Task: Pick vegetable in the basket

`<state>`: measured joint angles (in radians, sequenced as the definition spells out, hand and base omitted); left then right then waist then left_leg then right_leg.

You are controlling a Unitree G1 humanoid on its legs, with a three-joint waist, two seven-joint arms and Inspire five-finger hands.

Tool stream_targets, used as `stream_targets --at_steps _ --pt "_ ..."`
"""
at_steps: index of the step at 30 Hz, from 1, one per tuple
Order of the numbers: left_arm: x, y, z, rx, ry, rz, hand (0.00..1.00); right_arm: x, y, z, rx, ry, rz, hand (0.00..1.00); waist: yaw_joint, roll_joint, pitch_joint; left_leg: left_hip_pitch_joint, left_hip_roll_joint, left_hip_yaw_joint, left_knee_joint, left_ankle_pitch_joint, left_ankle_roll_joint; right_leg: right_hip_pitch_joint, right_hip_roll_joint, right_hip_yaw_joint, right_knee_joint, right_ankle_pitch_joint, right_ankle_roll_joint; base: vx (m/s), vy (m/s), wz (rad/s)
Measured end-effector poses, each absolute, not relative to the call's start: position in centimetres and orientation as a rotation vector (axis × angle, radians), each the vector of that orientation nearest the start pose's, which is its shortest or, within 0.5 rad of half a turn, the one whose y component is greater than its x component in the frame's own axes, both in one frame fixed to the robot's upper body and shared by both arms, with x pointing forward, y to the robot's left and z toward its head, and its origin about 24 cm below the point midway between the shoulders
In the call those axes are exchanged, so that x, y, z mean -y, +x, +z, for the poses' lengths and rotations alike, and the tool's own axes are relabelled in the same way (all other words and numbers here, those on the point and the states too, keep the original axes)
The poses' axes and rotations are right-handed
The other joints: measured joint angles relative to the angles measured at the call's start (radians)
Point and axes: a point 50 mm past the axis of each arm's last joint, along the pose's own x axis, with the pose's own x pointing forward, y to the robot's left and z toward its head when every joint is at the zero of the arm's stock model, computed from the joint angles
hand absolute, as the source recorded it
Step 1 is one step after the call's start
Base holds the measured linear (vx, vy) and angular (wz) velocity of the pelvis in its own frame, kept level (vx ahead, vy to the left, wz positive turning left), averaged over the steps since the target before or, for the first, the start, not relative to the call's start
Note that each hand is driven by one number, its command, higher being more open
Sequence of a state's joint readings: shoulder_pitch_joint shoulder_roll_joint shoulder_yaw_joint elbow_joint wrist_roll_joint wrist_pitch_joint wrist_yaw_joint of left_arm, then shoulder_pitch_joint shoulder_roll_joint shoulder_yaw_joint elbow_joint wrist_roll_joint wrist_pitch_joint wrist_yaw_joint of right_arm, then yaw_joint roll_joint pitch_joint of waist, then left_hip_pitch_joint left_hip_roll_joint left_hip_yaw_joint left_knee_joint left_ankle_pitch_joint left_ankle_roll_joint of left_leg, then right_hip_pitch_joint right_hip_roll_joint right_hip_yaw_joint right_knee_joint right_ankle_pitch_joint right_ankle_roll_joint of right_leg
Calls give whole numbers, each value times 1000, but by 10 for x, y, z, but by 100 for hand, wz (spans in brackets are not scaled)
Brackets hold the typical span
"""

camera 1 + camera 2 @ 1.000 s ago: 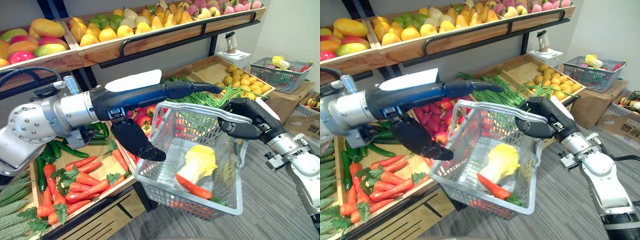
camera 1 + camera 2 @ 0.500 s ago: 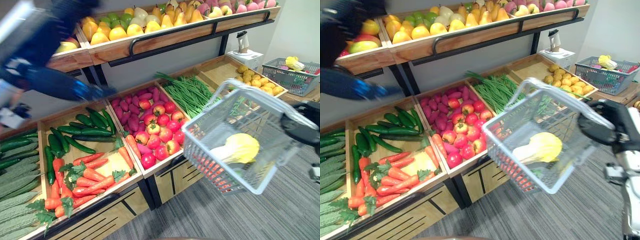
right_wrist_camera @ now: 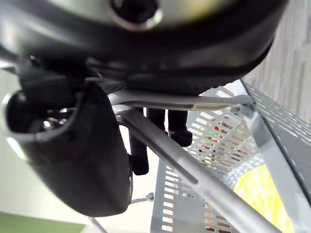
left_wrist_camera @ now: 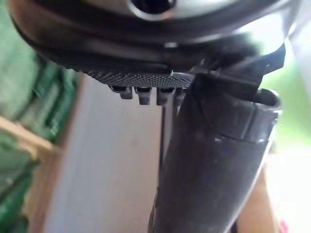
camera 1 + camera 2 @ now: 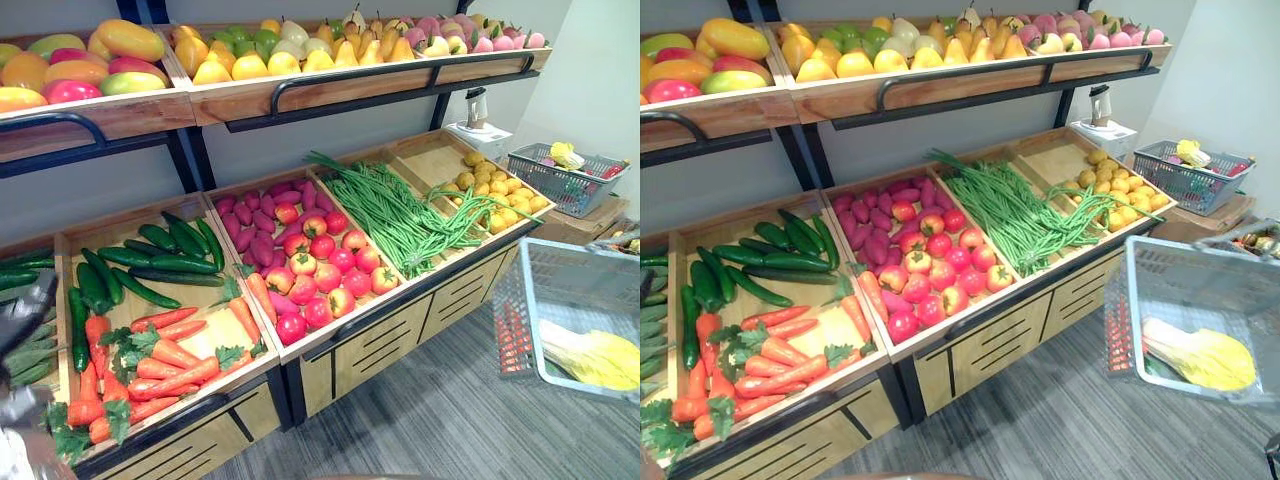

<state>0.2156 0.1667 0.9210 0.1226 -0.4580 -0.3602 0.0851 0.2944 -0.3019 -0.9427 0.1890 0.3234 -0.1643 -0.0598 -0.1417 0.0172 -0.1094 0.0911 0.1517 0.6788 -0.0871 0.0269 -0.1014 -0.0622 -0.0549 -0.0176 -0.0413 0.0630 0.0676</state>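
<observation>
A grey plastic basket (image 5: 580,252) hangs low at the right, in front of the stand, above the carpet. Inside lie a yellow-green cabbage (image 5: 1200,360) and red carrots (image 5: 1120,335) seen through its wall. In the right wrist view my right hand (image 3: 73,160) has its fingers curled round the basket's metal handle (image 3: 194,179), with the cabbage (image 3: 262,194) below. My left hand (image 4: 214,160) holds nothing, its thumb standing out beside a row of fingers, with green vegetables blurred behind. A grey blur of my left arm (image 5: 22,310) sits at the far left edge.
The stand's lower crates hold carrots (image 5: 170,355), cucumbers (image 5: 160,255), red tomatoes and radishes (image 5: 310,260), green beans (image 5: 395,210) and small yellow fruit (image 5: 500,185). Fruit (image 5: 300,60) fills the shelf above. A second grey basket (image 5: 565,175) rests on boxes at the far right.
My left arm swung away from the basket to the far left edge. The basket in my right hand moved right and down. The whole view also shifted.
</observation>
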Motion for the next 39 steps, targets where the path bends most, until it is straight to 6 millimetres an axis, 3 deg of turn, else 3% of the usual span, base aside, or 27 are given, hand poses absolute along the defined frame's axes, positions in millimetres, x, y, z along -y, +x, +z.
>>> stream_targets --at_steps 3,7,11,13,16,17,19,22,24,26,28,36,39 --pt "-379 39 39 274 -108 1379 100 404 41 37 -40 -73 -1190 0 29 2 5 21 6 -2 1 -13 -3 28 -2 -7 2 -10 10 -36 -28 6" --pt "-375 -9 42 270 -50 1664 100 379 2 3 -148 48 -1353 0 58 14 16 30 16 -39 34 -46 -13 49 -17 -57 56 -71 18 -37 -55 31" --pt "-376 -37 47 285 14 1857 100 360 -21 -36 -262 232 -1492 0 92 19 15 7 16 -73 46 -47 -8 50 -27 -96 66 -83 18 15 -37 31" --pt "-374 -46 39 260 6 1914 100 352 -27 -55 -314 320 -1536 0 94 23 17 -4 15 -95 48 -44 -9 57 -31 -120 65 -84 19 46 -28 35" --pt "-362 -58 -6 80 -128 2000 100 323 -37 -95 -412 556 -1654 0 113 30 21 -4 13 -131 47 -46 -10 81 -37 -167 62 -90 23 52 -24 39" --pt "-350 -63 -38 -55 -256 2043 100 300 -38 -115 -477 685 -1685 0 116 30 21 -6 11 -150 45 -46 -10 90 -40 -189 63 -100 22 26 -23 34" --pt "-327 -67 -77 -244 -428 2078 100 276 -39 -135 -592 794 -1681 0 127 29 21 0 4 -168 38 -46 -10 104 -46 -208 65 -113 24 28 -12 34" --pt "-290 -63 -120 -515 -610 2016 100 243 -32 -155 -785 858 -1601 0 143 23 22 2 -6 -202 24 -44 -8 117 -56 -248 77 -131 28 38 -1 38" --pt "-275 -57 -134 -610 -668 1935 100 232 -23 -160 -831 864 -1543 0 155 12 23 2 -8 -208 17 -42 -8 119 -57 -259 76 -133 30 46 -1 17" --pt "-269 -47 -140 -649 -691 1850 100 231 -19 -160 -838 854 -1520 0 164 4 28 2 -9 -213 15 -41 -9 120 -57 -268 76 -133 30 45 0 8" --pt "-256 -27 -148 -724 -689 1665 100 231 -12 -160 -842 828 -1489 0 165 -3 67 32 -13 -217 -2 -37 -9 146 -59 -281 77 -134 29 32 6 9" --pt "-210 41 -162 -885 -592 1068 100 223 15 -161 -880 745 -1323 0 151 -15 104 52 -19 -166 -1 -50 -13 134 -60 -246 70 -139 30 20 -6 -17" --pt "-202 49 -163 -917 -529 937 100 220 21 -161 -895 704 -1268 0 136 -16 107 56 -18 -157 0 -50 -14 134 -55 -229 59 -139 30 25 -49 -17"
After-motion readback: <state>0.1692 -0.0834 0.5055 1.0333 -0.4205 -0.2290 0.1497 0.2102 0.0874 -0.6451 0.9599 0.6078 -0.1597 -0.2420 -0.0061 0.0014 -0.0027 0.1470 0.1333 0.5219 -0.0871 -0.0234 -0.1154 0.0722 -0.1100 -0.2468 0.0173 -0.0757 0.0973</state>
